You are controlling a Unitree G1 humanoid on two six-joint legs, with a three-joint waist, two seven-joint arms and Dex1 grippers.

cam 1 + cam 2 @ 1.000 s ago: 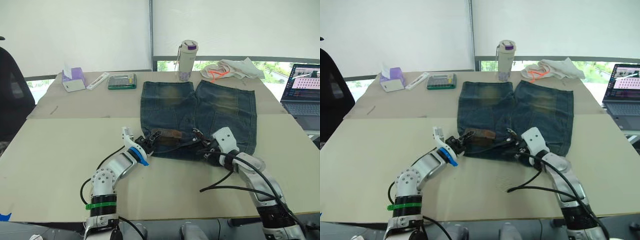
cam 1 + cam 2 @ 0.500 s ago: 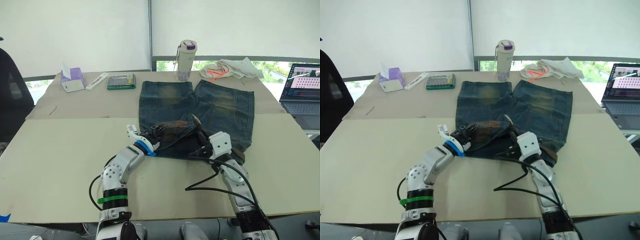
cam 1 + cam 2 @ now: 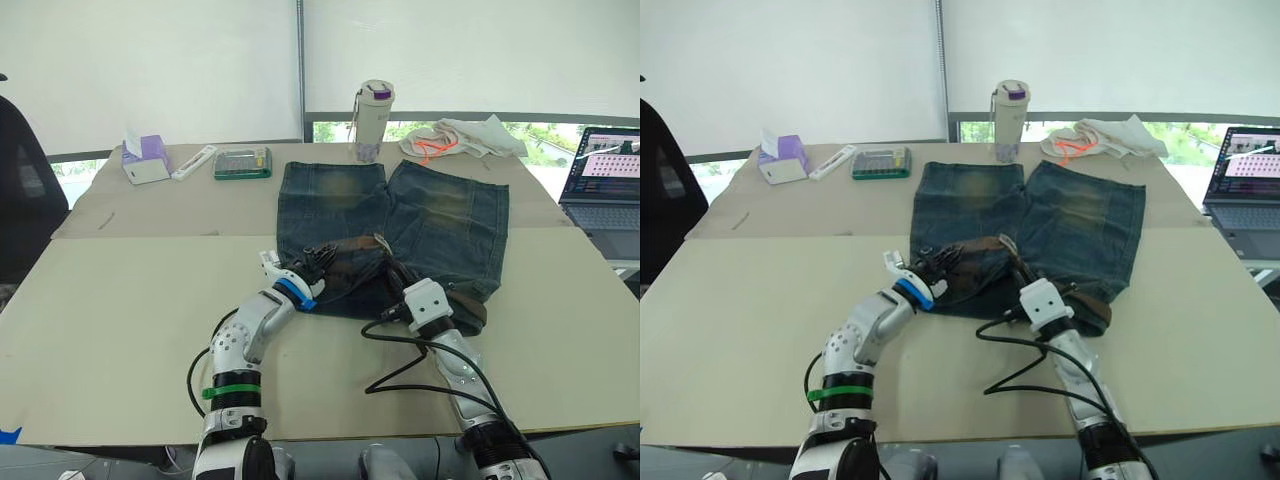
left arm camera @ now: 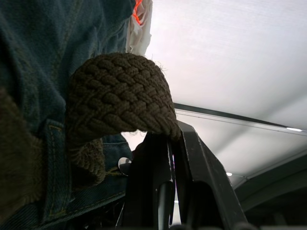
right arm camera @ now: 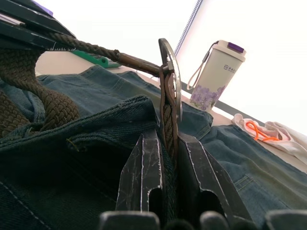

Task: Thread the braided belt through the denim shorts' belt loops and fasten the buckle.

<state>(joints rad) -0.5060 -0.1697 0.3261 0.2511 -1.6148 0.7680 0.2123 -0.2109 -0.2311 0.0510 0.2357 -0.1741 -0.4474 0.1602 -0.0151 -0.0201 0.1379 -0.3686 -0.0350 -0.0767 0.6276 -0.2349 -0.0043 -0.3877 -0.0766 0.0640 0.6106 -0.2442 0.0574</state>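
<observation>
The denim shorts (image 3: 440, 215) lie on the table with the legs pointing away and the waistband bunched up at the near side. The braided belt (image 3: 350, 247) runs dark brown along that raised waistband between my two grippers. My left gripper (image 3: 318, 262) is shut on a folded bend of the belt (image 4: 120, 91), beside a denim belt loop (image 4: 53, 167). My right gripper (image 3: 392, 272) is shut on the strap just below the silver buckle (image 5: 171, 79), which stands upright above its fingers (image 5: 144, 167). Part of the rest of the belt is hidden in the folds.
At the far side stand a tumbler (image 3: 375, 120), a whitish cloth with orange cord (image 3: 465, 135), a green calculator (image 3: 244, 162), a white remote (image 3: 195, 162) and a purple tissue box (image 3: 146, 158). A laptop (image 3: 605, 180) sits at the right edge. Black cables (image 3: 410, 360) trail by my right arm.
Both grippers have moved farther onto the shorts and closer together, pulling the waistband and belt up into a bunch. The right arm has swung to the left.
</observation>
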